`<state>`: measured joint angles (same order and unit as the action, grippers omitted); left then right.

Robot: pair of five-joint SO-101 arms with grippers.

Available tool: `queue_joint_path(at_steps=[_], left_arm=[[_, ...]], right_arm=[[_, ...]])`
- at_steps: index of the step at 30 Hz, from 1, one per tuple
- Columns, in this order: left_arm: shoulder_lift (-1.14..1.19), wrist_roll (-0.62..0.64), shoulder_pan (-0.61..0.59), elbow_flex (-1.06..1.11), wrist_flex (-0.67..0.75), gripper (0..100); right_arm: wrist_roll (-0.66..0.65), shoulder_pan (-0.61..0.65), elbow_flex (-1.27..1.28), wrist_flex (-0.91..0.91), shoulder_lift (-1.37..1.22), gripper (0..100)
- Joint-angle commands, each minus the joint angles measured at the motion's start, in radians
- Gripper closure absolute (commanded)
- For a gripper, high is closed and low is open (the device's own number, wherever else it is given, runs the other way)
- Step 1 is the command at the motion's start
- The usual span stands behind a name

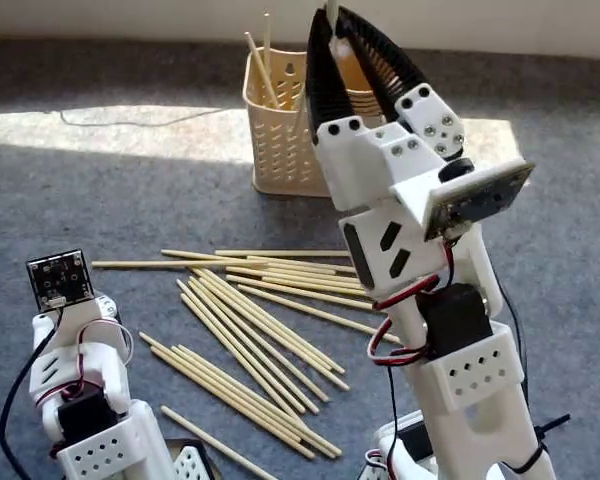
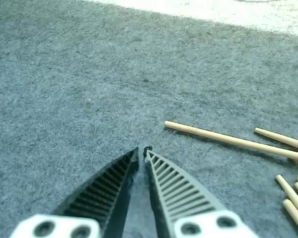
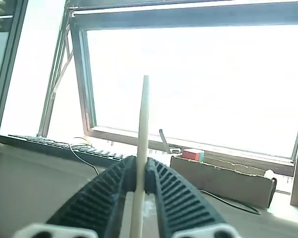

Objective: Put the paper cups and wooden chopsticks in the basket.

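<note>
Cream plastic basket (image 1: 280, 150) holds a few upright chopsticks (image 1: 267, 60); loose chopsticks (image 1: 260, 330) lie on the grey counter (image 1: 130, 200). Right wrist view: right pincer (image 3: 141, 163) clamps one chopstick (image 3: 144, 114). Left wrist view: left pincer (image 2: 141, 151) tips together, low over the counter.

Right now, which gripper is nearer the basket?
Right. The right gripper is up well above the rim of the basket, shut on a chopstick; the left gripper is low over the carpet beside the loose chopsticks, well short of it.

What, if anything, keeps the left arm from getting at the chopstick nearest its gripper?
Probably nothing, so likely yes: the left gripper hangs low over bare carpet, and the chopstick lies beyond it with its near end free. The jaws are shut and must open first.
</note>
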<state>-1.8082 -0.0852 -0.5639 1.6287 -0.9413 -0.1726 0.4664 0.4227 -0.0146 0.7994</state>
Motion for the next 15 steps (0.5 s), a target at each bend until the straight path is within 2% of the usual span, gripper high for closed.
queue_joint_path(at_steps=[1, 6, 15], left_arm=[[-0.012, -0.006, 0.025, -0.022, 0.015, 96], [-0.012, -0.006, 0.025, -0.022, 0.015, 96], [-0.012, -0.006, 0.025, -0.022, 0.015, 96]], right_arm=[[0.015, -0.047, -0.018, 0.101, -0.093, 99.2], [0.017, -0.059, -0.065, 0.223, -0.234, 99.2], [0.017, -0.061, -0.182, 0.237, -0.317, 99.2]])
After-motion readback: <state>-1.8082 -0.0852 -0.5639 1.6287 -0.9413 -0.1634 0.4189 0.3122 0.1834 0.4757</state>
